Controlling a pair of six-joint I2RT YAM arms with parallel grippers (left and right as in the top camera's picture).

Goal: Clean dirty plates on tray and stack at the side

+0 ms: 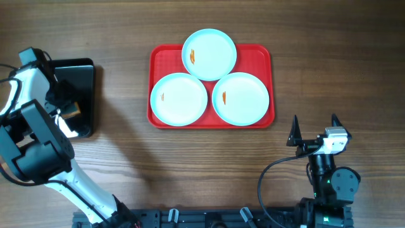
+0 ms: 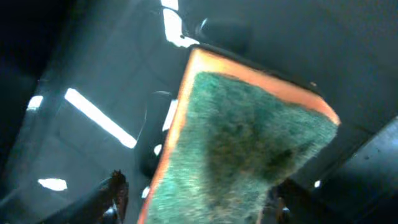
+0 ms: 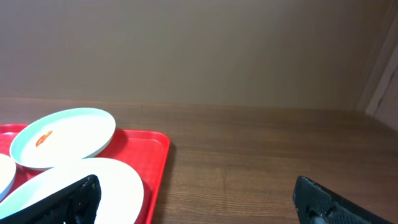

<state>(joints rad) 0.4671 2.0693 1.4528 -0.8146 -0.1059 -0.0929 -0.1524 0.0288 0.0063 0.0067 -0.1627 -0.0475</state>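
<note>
1. Lying mid-table on wood tabletop (image 1: pixel 126 152): red tray (image 1: pixel 256 56), carrying three dirty plates, each smeared orange: rear plate (image 1: pixel 209 54) overhanging far rim, front-left plate (image 1: pixel 179 98), front-right plate (image 1: pixel 240 98).
2. Straddling green-faced, orange-backed sponge (image 2: pixel 249 143) at black tray (image 1: pixel 82 69): left gripper (image 2: pixel 198 202); clamped or not, cannot tell.
3. Standing off tray's near right corner: right gripper (image 1: pixel 314 126), fingers wide apart.

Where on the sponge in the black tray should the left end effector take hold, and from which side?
Probably across its two long orange edges, from straight above: the sponge lies flat in the black tray with its green face up, and the left end effector straddles it.
</note>
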